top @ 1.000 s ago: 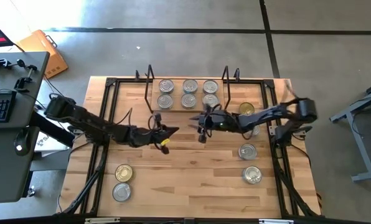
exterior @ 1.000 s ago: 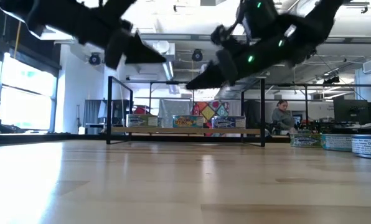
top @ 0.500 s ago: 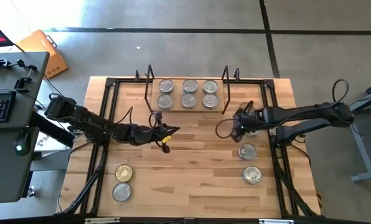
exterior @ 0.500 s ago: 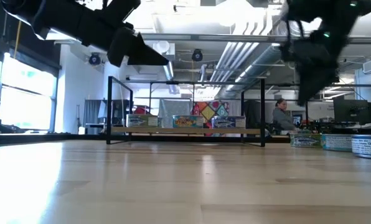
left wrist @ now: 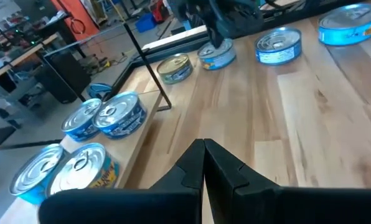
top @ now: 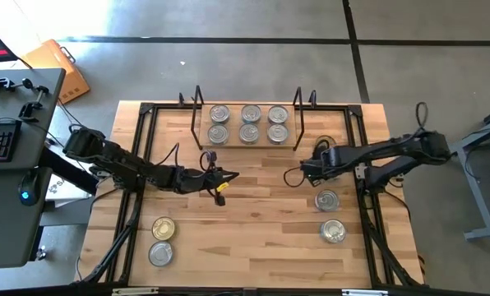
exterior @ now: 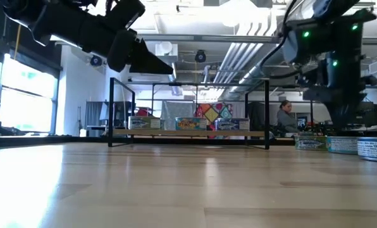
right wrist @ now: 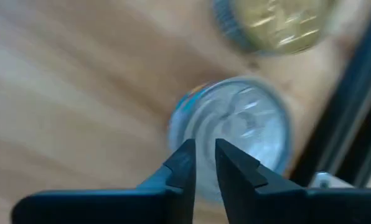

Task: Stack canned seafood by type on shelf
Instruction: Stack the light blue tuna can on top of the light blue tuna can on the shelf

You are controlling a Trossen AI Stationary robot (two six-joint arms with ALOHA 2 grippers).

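Tins on shelf: six silver-topped tins (top: 247,123) sit in two rows of three on the shelf (top: 201,117), at 12 o'clock on the bench (top: 261,222).
Loose tins: a gold-topped tin (top: 162,228) and a silver one (top: 160,254) at 8 o'clock; two silver tins (top: 327,200) (top: 333,231) at 4 o'clock; a gold-topped tin (right wrist: 284,23) and a silver tin (right wrist: 235,137) lie close together under the right hand.
Handling (judgement): tins look rigid, short and fairly dense; smooth metal walls may slip. Best hold is across the side wall at mid-height, fingers opposite each other; the lid rim is too shallow to pinch.
Right hand (right wrist: 201,163): at 3 o'clock, just above the silver tin, pointing down at its lid; fingers nearly together with a narrow gap, holding nothing. Too narrow to straddle the tin as it stands.
Right arm pose: reaching in low from the bench's right edge, wrist bent down.
Left hand (left wrist: 203,163): near bench centre, raised off the wood, fingers shut, empty, pointing toward 3 o'clock.
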